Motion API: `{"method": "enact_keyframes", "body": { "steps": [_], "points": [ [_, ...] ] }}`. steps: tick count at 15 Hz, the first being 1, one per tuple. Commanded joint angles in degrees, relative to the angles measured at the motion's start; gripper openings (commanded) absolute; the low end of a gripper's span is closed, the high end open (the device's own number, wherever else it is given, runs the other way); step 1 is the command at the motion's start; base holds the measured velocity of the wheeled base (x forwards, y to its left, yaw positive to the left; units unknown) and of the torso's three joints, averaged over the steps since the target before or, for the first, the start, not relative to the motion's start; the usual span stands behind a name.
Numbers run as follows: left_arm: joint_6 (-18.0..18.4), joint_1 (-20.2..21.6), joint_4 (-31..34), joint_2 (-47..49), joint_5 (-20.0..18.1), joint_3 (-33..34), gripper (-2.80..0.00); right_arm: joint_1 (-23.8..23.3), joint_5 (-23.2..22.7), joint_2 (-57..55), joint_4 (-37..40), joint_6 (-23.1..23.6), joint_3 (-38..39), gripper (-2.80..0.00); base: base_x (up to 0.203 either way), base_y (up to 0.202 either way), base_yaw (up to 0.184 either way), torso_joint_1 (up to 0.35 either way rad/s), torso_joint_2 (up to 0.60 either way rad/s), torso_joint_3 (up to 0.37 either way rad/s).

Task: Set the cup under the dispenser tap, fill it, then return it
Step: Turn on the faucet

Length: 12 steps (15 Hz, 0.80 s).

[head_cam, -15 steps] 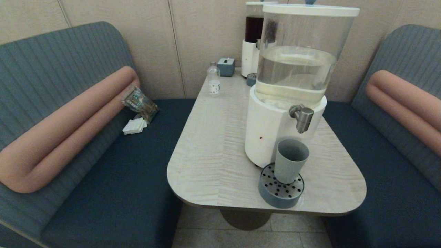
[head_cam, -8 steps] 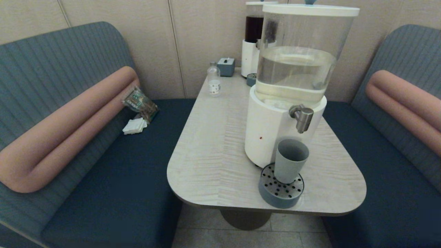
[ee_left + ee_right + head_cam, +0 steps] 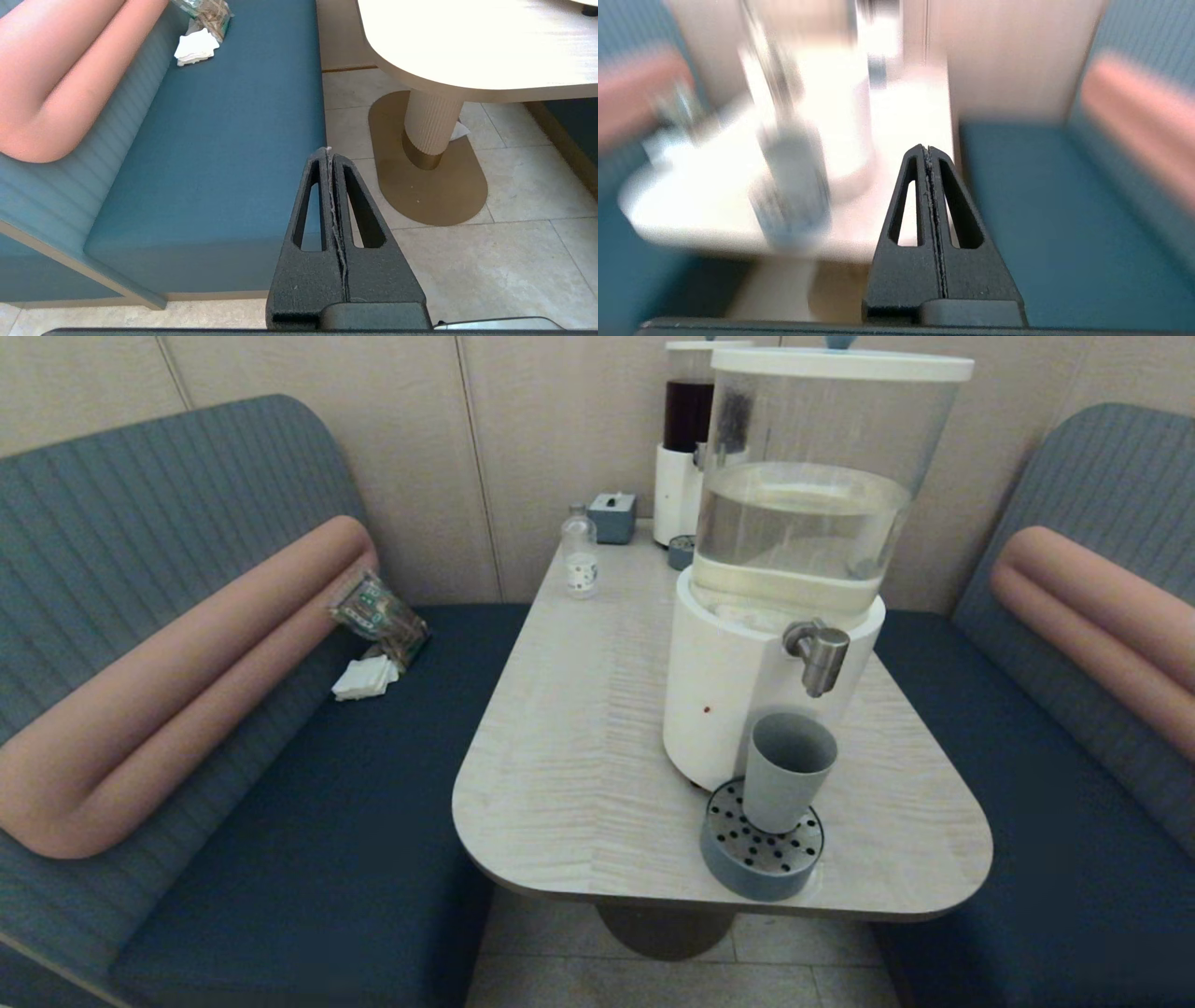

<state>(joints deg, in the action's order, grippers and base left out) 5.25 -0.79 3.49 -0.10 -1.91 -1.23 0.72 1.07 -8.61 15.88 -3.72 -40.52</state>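
The grey-blue cup (image 3: 786, 772) stands upright on the round perforated drip tray (image 3: 761, 847), just below and slightly left of the brushed-steel dispenser tap (image 3: 819, 656) on the big white-based clear-tank dispenser (image 3: 789, 560). The right wrist view shows the cup (image 3: 796, 186) as a blurred shape on the table. Neither gripper appears in the head view. My left gripper (image 3: 329, 151) is shut and empty, low over the floor beside the left bench. My right gripper (image 3: 926, 148) is shut and empty, off the table's near right edge, pointing toward the dispenser.
A slimmer dark-tank dispenser (image 3: 686, 448), a small clear bottle (image 3: 580, 558) and a blue tissue box (image 3: 612, 516) stand at the table's far end. A snack packet (image 3: 378, 616) and white napkins (image 3: 365, 678) lie on the left bench. The table pedestal (image 3: 432, 126) rises from the tiled floor.
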Motion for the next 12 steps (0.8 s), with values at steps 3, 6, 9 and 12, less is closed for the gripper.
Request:
{"method": "enact_keyframes", "body": {
  "steps": [3, 6, 9, 12],
  "points": [
    [0.02, 0.02, 0.03, 0.01, -0.02, 0.0, -2.8, 1.56, 2.14, -30.17, 6.36, 1.05, -32.55, -2.8, 0.0, 0.0, 0.0, 0.0, 0.0, 0.0],
    [0.02, 0.09, 0.03, 0.01, -0.02, 0.0, -2.8, 2.29, 2.2, -50.06, 15.41, 2.38, -49.05, -2.8, 0.0, 0.0, 0.0, 0.0, 0.0, 0.0],
    [0.02, 0.0, 0.03, 0.01, -0.02, 0.0, -2.8, 2.75, 1.45, -67.06, 26.54, 3.02, -59.87, -2.8, 0.0, 0.0, 0.0, 0.0, 0.0, 0.0],
    [0.02, 0.0, 0.03, 0.01, -0.02, 0.0, -2.8, 6.47, -4.81, -76.32, 41.35, 3.01, -68.92, -2.8, 0.0, 0.0, 0.0, 0.0, 0.0, 0.0]
  ]
}}
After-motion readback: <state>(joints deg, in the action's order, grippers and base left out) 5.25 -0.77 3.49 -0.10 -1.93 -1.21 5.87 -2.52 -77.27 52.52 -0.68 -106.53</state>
